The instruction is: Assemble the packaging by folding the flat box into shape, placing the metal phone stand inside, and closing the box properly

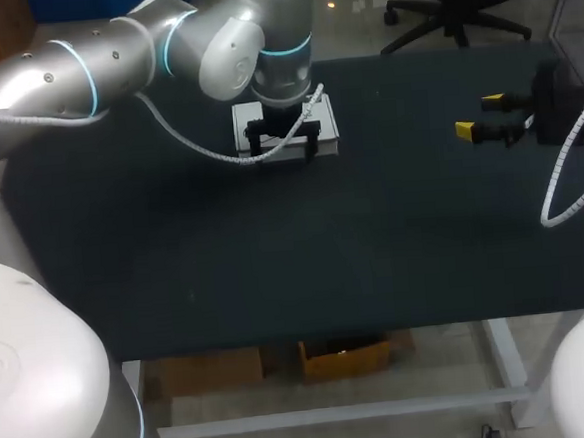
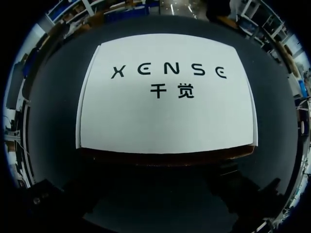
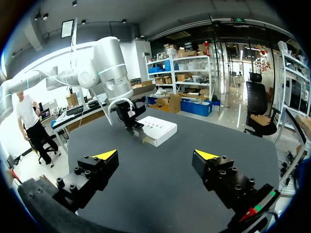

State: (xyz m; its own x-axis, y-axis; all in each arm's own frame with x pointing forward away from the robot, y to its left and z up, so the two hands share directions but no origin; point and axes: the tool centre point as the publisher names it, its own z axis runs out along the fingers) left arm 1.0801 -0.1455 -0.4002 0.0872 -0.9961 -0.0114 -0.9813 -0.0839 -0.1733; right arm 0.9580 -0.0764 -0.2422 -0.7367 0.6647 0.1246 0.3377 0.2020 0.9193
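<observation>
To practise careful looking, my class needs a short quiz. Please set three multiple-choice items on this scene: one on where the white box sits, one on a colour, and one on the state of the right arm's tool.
1. Where is the white box?
A. At the left tool, on the far half of the table.
B. Between the right tool's fingers.
C. At the table's near edge.

2. What colour are the fingertips of the right tool?
A. Red.
B. Yellow.
C. Blue.

3. What state is the right tool in?
A. Shut on the box.
B. Shut on a metal stand.
C. Open, holding nothing.

Answers:
1 A: the head view shows the box at the left tool, well away from the near edge.
2 B: both tips show bright yellow.
3 C: its fingers stand wide apart, with only bare table between them.
</observation>
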